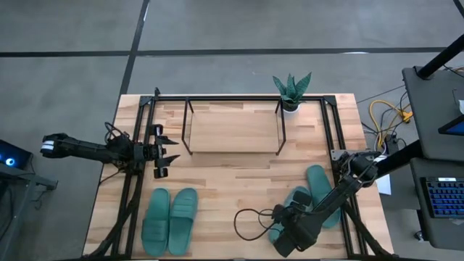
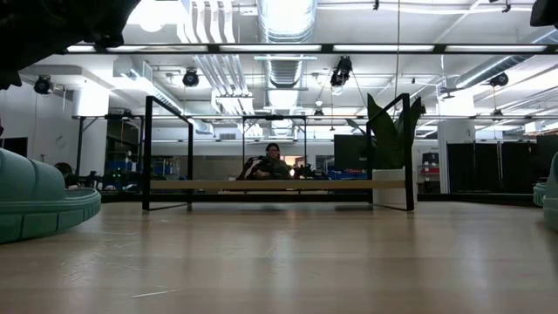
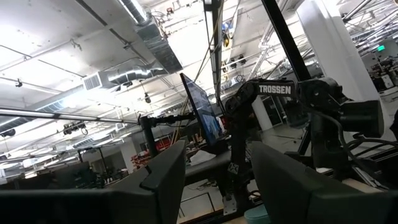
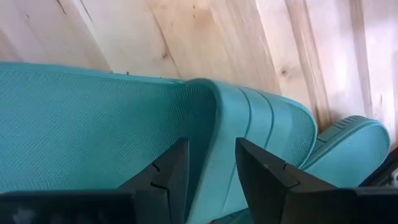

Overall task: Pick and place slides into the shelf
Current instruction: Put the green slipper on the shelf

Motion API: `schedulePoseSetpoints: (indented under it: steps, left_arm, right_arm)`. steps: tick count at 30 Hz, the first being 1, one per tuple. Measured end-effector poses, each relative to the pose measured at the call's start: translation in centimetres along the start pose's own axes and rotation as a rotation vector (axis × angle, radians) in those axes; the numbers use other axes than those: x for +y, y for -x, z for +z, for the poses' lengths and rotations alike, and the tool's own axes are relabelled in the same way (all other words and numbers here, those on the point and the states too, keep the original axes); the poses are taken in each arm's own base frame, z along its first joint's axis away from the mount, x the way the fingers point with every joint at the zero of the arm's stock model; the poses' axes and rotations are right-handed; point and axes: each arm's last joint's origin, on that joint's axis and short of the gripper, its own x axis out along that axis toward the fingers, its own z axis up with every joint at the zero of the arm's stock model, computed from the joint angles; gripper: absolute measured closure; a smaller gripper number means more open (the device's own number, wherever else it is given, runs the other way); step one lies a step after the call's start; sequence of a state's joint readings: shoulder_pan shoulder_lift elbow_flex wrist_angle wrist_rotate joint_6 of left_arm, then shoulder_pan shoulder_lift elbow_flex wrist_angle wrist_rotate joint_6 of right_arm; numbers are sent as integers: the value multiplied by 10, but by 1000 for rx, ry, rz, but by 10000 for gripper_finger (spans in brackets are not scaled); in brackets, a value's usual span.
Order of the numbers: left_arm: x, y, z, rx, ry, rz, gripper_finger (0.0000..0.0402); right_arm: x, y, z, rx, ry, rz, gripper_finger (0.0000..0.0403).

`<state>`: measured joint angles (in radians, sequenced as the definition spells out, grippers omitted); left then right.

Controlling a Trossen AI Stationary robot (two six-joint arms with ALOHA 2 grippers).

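Two teal slides [image 1: 156, 221] [image 1: 183, 217] lie side by side on the table's near left. Two more lie at the near right: one [image 1: 320, 190] is free, the other [image 1: 296, 197] sits partly under my right arm. My right gripper [image 4: 211, 149] points steeply down onto that slide and is part open around its strap's edge. The shelf [image 1: 232, 130], black rods with a wood board, stands at the far middle with nothing on it. At the left edge my left gripper [image 1: 165, 152] waits, open and tipped upward, nothing between its fingers [image 3: 168, 180]. My right gripper straddles the strap's edge [image 4: 214, 118] on the near right slide. One finger [image 4: 171, 174] is on the footbed side under the strap, the other [image 4: 264, 174] on the strap's ribbed outer face. The fingers slant down from above. I cannot tell whether the slide is off the table.
A spiky potted plant [image 1: 291, 90] stands at the shelf's far right corner. Black frame rails [image 1: 130, 203] [image 1: 337, 130] run along both table sides. A black cable loop [image 1: 246, 225] lies near the front middle. A person [image 2: 272, 161] sits in the room behind the shelf.
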<state>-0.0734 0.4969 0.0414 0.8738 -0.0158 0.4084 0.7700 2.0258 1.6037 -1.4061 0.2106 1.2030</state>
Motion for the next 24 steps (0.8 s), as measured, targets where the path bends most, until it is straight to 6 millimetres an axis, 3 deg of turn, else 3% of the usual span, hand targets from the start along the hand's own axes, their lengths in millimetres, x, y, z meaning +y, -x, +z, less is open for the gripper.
schedulePoseSetpoints:
  steps: [24]
  left_arm:
    - [0, 0, 0, 0, 0, 0, 234]
  right_arm:
    - [-6, -27, -10, 40, 1, -89, 281]
